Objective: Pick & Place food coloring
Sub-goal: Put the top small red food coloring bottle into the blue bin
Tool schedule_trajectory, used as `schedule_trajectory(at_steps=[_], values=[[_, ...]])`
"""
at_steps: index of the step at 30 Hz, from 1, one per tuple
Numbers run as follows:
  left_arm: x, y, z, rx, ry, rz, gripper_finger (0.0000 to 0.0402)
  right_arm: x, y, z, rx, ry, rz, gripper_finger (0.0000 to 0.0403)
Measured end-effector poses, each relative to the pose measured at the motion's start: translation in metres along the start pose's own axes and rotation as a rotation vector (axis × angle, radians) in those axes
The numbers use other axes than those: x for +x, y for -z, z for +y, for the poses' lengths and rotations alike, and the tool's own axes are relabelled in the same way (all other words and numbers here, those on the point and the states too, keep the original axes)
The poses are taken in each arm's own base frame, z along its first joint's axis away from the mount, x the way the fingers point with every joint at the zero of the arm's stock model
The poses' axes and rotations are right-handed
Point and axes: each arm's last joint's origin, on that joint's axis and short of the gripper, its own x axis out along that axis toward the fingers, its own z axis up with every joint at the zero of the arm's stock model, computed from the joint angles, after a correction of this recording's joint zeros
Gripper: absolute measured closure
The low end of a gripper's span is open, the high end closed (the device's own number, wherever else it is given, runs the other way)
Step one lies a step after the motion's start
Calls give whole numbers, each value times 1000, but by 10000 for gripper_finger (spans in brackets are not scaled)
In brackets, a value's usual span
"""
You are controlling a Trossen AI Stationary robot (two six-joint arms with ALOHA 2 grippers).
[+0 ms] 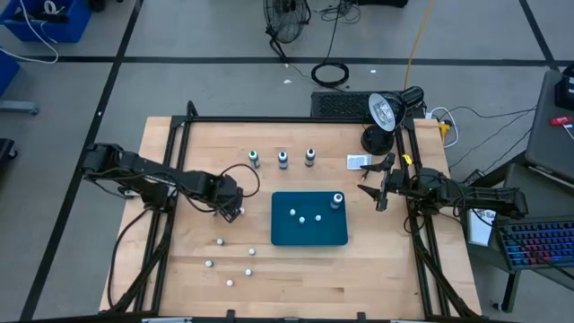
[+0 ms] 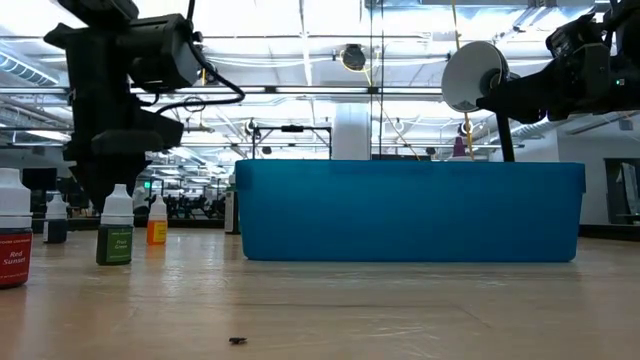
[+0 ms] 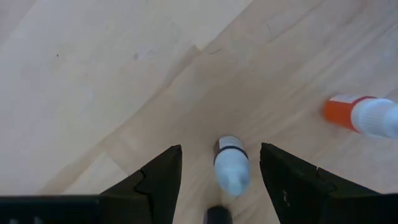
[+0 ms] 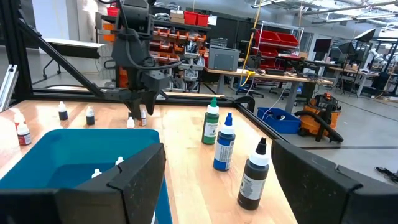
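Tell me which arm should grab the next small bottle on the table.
Left, probably. The left gripper hangs open right over a small white-capped bottle, one finger on either side of it. The right gripper waits beyond the blue bin, away from the loose bottles.

I note a teal tray on pale wood counter; bottles: green, blue, black; one orange.
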Motion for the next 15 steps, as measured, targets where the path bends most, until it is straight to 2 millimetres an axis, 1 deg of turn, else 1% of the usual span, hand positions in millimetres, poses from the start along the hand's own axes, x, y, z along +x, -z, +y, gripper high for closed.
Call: schedule_trajectory(at_steps=[3, 7, 15], values=[[0, -1, 1, 2, 17, 23, 196, 0, 0, 0, 0, 0, 0, 124], [1, -2, 2, -9, 29, 39, 219, 0, 0, 0, 0, 0, 0, 124], [1, -5, 5, -12, 25, 39, 289, 0, 0, 0, 0, 0, 0, 124]])
